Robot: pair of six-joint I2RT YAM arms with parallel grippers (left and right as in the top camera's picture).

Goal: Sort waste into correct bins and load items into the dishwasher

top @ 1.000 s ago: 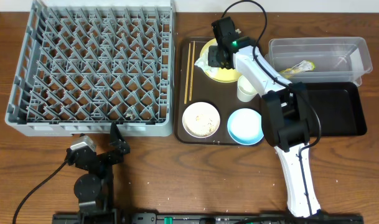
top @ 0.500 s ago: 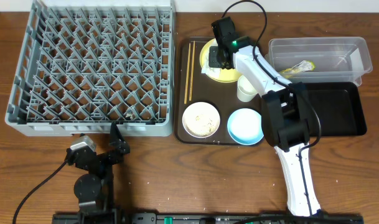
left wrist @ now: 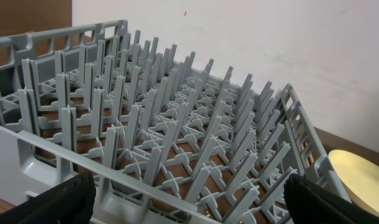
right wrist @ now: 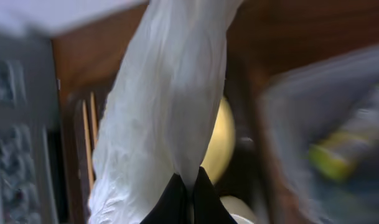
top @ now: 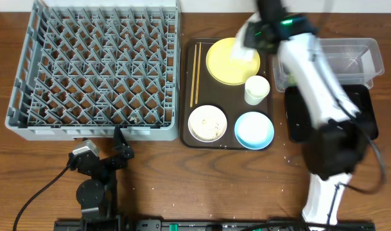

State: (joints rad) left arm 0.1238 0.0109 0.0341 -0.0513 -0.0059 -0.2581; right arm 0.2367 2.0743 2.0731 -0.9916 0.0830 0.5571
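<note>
One crumpled white paper napkin (right wrist: pixel 164 106), pinched in right gripper (right wrist: pixel 184 193) over round yellow plate (top: pixel 226 64); left gripper (left wrist: pixel 192 208) fingers apart, facing grey dish rack (left wrist: pixel 177 124).

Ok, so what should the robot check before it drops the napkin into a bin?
1. Right pincer pinching the napkin: ok.
2. Right pincer above a bin: not ok, it is over the yellow plate's edge.
3. Room in the clear tub: cannot tell, the arm hides part.
4. Black tray bare where visible: ok.
5. Left pincer open and away, near the dish rack: ok.
</note>
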